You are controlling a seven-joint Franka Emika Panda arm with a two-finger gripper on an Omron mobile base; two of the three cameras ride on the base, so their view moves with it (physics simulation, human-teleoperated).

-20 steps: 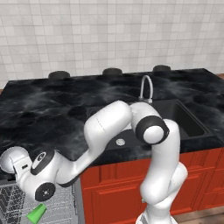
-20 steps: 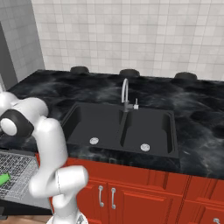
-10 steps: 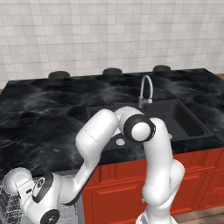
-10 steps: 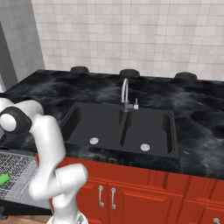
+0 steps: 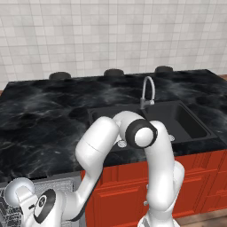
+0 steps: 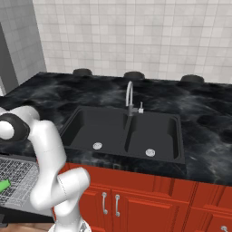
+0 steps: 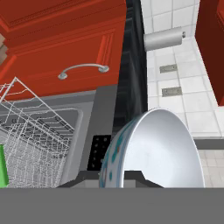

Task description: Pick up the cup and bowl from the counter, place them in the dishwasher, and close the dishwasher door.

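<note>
Glossy white arm [image 5: 159,177] of rounded tubular links, dark grey disc caps at the joints, black band near the wrist, bulbous elbow housings, smooth casing without visible cables

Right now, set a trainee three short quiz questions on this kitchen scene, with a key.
1. True or false: the cup already lies in the dishwasher rack.
2. What does the gripper hold?
A. the bowl
B. a sponge
C. nothing
3. Fill in: the sink's tap stands on the black ____.

Key: 1 true; 2 A; 3 counter.
</note>
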